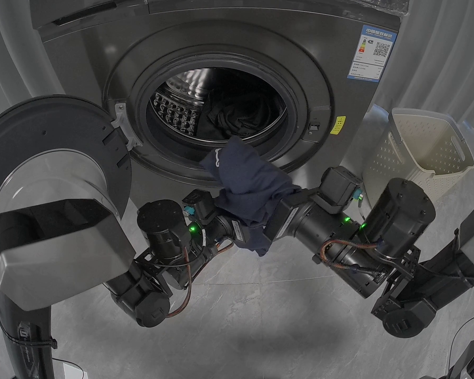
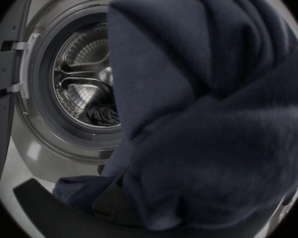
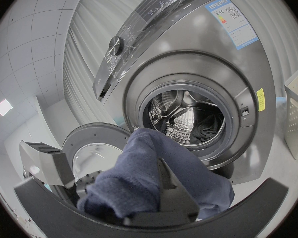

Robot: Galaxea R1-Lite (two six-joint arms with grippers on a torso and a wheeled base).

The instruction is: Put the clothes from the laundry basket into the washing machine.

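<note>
A navy garment (image 1: 247, 180) hangs in front of the washing machine's (image 1: 321, 53) round opening, its top edge clear of the lower door rim. My right gripper (image 3: 155, 182) is shut on it, the cloth bunched around one dark finger (image 3: 170, 185). My left gripper (image 1: 203, 206) is shut on the garment just below the opening, with navy cloth (image 2: 205, 116) draped over it. Dark clothes (image 1: 237, 114) lie inside the steel drum (image 2: 82, 80). The white laundry basket (image 1: 432, 148) stands on the floor to the right of the machine.
The machine's round door (image 1: 47, 148) is swung wide open to the left, close beside my left arm. Grey curtains hang behind the machine. Bare grey floor (image 1: 279, 322) lies in front of it.
</note>
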